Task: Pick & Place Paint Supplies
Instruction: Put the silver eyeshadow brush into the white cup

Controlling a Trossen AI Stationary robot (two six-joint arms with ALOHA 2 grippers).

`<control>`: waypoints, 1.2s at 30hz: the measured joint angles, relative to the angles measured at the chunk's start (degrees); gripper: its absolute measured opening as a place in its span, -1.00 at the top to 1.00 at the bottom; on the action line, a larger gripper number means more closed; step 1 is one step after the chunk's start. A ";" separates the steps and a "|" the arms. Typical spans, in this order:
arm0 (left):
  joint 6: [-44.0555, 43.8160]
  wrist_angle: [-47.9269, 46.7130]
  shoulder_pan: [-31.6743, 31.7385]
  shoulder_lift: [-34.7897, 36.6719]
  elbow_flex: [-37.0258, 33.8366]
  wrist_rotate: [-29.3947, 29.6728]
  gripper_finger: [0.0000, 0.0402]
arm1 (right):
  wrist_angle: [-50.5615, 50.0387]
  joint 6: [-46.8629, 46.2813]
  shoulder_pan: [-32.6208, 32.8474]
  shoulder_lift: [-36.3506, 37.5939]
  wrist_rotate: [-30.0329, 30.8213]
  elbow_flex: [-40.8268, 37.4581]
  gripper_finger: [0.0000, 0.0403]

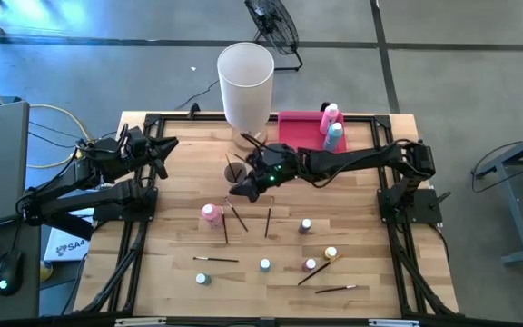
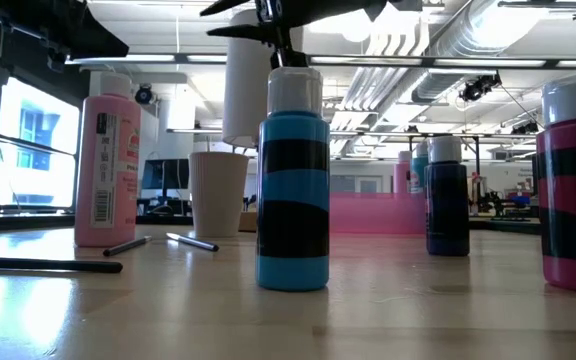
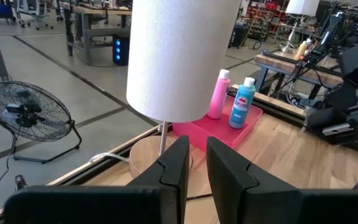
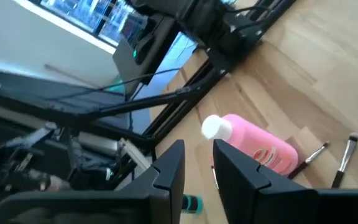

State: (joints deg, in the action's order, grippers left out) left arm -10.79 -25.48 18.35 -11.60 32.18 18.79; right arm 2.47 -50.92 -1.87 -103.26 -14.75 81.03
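Note:
My right gripper (image 1: 241, 188) hangs over the table's middle, near a round cup (image 1: 234, 168), and is slightly open and empty. A pink bottle (image 1: 210, 213) stands just nearer; it also shows in the right wrist view (image 4: 260, 149). Loose brushes (image 1: 237, 216) (image 1: 268, 221) (image 1: 216, 260) (image 1: 336, 289) lie flat on the wood. Tiny capped bottles (image 1: 306, 224) (image 1: 265, 264) (image 1: 331, 253) stand upright nearer the front. My left gripper (image 1: 166, 145) waits at the far left, slightly open and empty. My right gripper holds nothing between its two fingers, which point mostly sideways.
A tall white cylinder (image 1: 245, 86) stands at the far edge. Beside it a pink tray (image 1: 300, 127) holds a pink bottle (image 1: 330, 114) and a teal bottle (image 1: 334, 134). More tiny bottles (image 1: 203, 278) (image 1: 310, 265) stand near the front edge.

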 joint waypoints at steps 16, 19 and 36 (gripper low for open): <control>0.00 -0.01 0.00 0.00 0.00 -0.02 0.73 | -23.23 -14.05 0.00 0.07 16.72 -0.02 0.61; 0.00 -0.01 0.02 0.00 0.00 -0.04 0.73 | -30.16 -18.75 0.00 0.07 18.50 -0.07 0.61; -0.20 -0.01 0.00 0.00 0.00 -0.13 0.73 | -33.95 -22.76 0.74 -1.00 22.40 -0.07 0.60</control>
State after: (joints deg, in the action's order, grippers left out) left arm -10.98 -25.50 18.35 -11.60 32.18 18.65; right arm -31.48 -73.69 -1.13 -104.26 7.66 80.97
